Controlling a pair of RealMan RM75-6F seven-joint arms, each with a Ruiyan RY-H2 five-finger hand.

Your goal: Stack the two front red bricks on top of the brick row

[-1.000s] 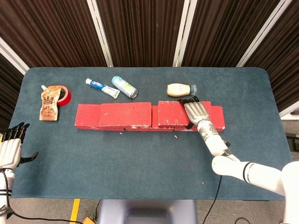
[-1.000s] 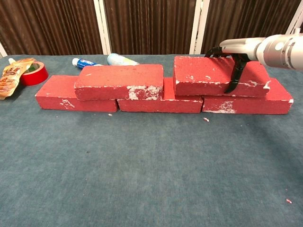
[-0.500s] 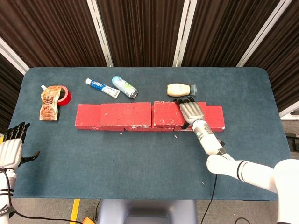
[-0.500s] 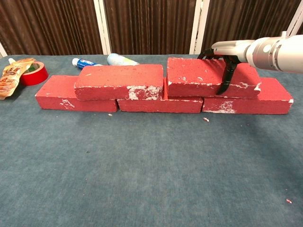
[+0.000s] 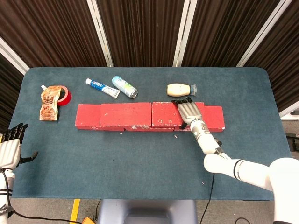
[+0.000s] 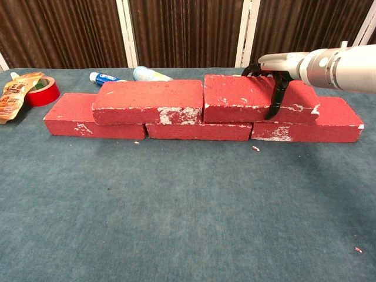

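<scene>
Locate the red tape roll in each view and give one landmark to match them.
Head view: the red tape roll lies far left, behind the brick row.
Chest view: the roll sits at the left edge, upper part.
Shared landmark: the brown sauce pouch overlapping it.

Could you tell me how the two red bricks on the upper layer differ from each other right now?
The right upper brick has the right hand resting on its top with a finger hooked down its front; the left upper brick is untouched. The left one shows a large white scuff along its lower front edge; the right one has smaller scattered chips. Both lie flat, end to end and touching, atop the bottom row.
</scene>
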